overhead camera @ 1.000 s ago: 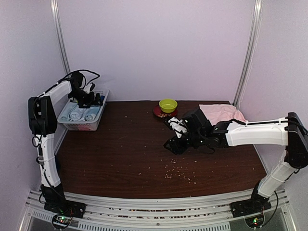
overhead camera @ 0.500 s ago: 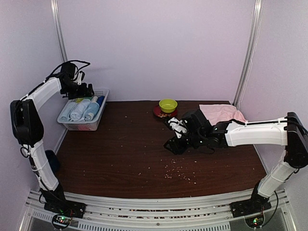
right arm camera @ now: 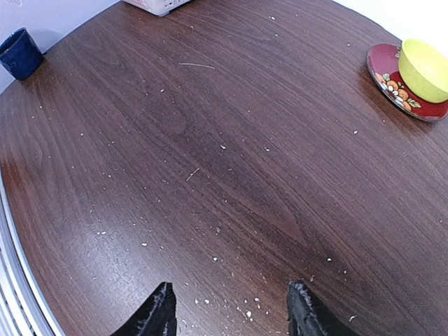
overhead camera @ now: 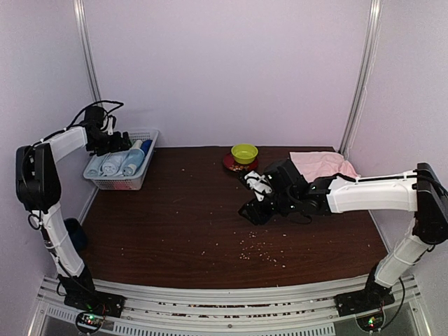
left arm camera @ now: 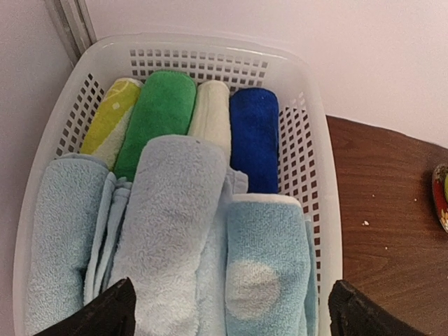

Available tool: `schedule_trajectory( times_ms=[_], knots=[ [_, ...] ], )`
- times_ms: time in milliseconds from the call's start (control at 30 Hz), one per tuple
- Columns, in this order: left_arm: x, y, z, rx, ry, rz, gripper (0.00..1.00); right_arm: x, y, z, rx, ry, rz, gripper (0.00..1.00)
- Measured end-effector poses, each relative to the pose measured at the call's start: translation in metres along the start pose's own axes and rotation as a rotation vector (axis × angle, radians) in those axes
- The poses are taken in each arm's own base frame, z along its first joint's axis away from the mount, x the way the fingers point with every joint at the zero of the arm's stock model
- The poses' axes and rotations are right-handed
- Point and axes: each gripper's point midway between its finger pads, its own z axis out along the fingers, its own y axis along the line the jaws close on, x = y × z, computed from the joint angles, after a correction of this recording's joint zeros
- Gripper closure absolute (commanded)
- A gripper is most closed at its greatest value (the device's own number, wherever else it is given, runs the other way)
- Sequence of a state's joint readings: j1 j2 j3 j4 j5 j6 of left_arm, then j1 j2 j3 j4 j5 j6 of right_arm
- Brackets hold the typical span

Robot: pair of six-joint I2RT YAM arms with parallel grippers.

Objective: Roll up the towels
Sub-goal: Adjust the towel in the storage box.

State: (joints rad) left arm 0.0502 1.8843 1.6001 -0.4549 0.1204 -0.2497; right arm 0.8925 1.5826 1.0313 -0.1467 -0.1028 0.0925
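Towels (left arm camera: 168, 231) of light blue lie rolled inside the white mesh basket (left arm camera: 318, 210) at the table's (right arm camera: 210, 140) far left, under the widely released left gripper (left arm camera: 234, 315), while the pink towel (overhead camera: 322, 164) lies far right behind the right gripper (right arm camera: 231, 313), half parted, grasping nothing.

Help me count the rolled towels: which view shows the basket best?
Left wrist: it looks straight down into the basket, the rolls distinct. Top external shows the basket small, far left. Right wrist catches only a corner at its top edge.
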Motion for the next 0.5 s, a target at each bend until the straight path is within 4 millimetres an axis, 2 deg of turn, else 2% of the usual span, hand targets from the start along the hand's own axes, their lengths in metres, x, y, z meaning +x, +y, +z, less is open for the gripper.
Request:
schedule_trajectory(
  times_ms=[200, 333, 500],
  knots=[
    [-0.004, 0.001, 0.015, 0.053, -0.03, -0.013, 0.02, -0.001, -0.001, 0.003, 0.004, 0.003, -0.001, 0.46],
    [0.012, -0.003, 0.03, 0.094, -0.002, -0.026, 0.02, -0.002, -0.001, 0.002, 0.005, 0.0, -0.001, 0.46],
    [0.023, -0.006, 0.039, 0.125, 0.005, -0.045, 0.02, -0.002, -0.001, 0.002, 0.007, 0.0, -0.002, 0.46]
  ],
)
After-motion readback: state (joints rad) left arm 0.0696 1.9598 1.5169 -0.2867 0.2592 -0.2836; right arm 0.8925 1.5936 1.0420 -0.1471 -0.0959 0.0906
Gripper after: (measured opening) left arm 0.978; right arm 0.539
